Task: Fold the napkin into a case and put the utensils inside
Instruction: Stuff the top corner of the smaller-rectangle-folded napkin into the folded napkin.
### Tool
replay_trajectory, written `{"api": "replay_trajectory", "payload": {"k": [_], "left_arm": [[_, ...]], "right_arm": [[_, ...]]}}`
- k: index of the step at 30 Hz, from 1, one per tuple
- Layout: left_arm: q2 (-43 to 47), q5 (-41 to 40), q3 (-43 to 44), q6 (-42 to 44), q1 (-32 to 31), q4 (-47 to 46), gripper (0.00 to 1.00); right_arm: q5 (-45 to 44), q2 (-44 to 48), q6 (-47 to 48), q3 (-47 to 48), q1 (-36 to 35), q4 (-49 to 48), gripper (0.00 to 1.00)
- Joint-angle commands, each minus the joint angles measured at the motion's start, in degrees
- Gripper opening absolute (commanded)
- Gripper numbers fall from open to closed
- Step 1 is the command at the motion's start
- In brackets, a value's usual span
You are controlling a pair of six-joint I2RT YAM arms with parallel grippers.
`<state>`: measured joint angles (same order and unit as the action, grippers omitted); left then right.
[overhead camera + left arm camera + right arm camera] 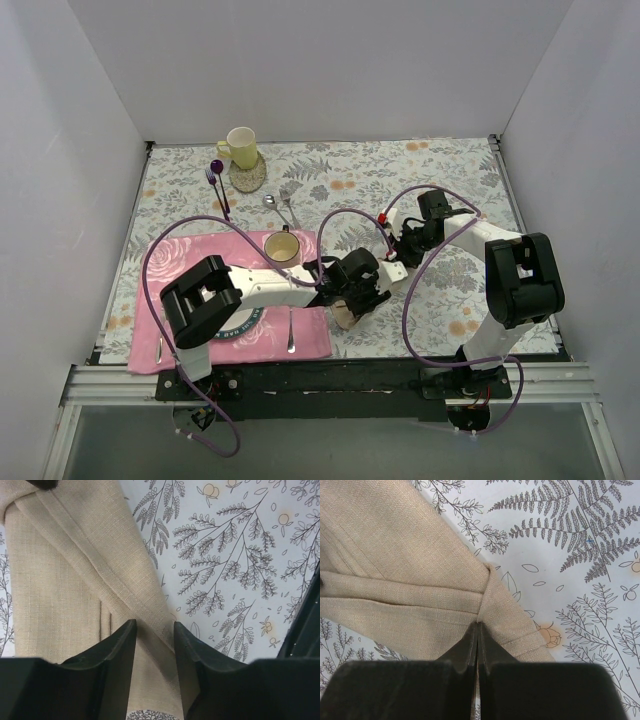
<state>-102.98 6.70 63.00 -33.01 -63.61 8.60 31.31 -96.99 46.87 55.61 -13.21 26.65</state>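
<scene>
Counting, at the left of the overhead view, one pink placemat (235, 255) carrying one longer spoon (291, 335), with two purple-handled utensils (218, 185) above it. Counting, further right at upper middle, one silver spoon (270, 201) and one silver fork (290, 208), two in all, lying side by side on the tabletop (450, 190), up and to the left of both arms and well apart from them. Working one napkin (344, 318) at lower centre, partly folded and, judging by the loose flaps, needing more folding. Straddling a folded band of that cloth with the left fingers (117, 650) apart, the band's long axis running from the upper left of the left wrist view down between them. Pressing the right fingers (470, 647) together, tips touching the spot where band and flap are crossing, at the middle of the right wrist view; not showing whether any layer is nipped. Judging the left arm nearer, sitting directly over the napkin.
</scene>
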Motion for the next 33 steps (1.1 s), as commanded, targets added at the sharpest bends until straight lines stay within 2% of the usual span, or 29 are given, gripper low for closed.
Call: {"api": "replay_trajectory", "payload": {"k": [1, 4, 5, 6, 9, 16, 21, 26, 33], "left_arm": [[0.5, -1.9, 0.3, 2.2, -0.2, 1.2, 0.31], [0.2, -2.7, 0.8, 2.4, -0.1, 1.7, 0.22], [0.3, -2.6, 1.0, 2.6, 0.0, 1.9, 0.18], [0.5, -2.5, 1.4, 2.6, 0.1, 2.1, 0.10], [0.8, -2.0, 2.4, 2.4, 0.6, 2.7, 0.00], [1.5, -0.2, 4.7, 2.3, 1.6, 4.3, 0.00], [0.9, -0.3, 7.6, 5.8, 4.5, 5.6, 0.00], [1.1, 0.2, 6.4, 12.5, 6.8, 3.5, 0.00], [-1.0, 0.8, 2.9, 17.6, 8.1, -2.7, 0.00]], "right_arm": [[-4.1, -2.0, 1.9, -2.2, 0.4, -0.1, 0.01], [-4.1, -2.2, 2.2, -2.1, 0.4, 0.0, 0.01], [-4.1, -2.2, 2.3, -2.0, 0.4, 0.0, 0.01], [-4.1, -2.2, 2.3, -1.9, 0.4, 0.1, 0.01], [-4.0, -2.2, 2.5, -1.8, 0.4, 0.1, 0.01], [-3.6, -2.2, 2.9, -1.6, 0.4, 0.2, 0.01], [-3.4, -2.1, 3.1, -1.6, 0.4, -0.1, 0.01], [-3.4, -2.1, 3.0, -1.5, 0.3, -0.2, 0.01], [-2.7, -2.3, 2.7, -0.7, 0.4, 0.2, 0.01]]}}
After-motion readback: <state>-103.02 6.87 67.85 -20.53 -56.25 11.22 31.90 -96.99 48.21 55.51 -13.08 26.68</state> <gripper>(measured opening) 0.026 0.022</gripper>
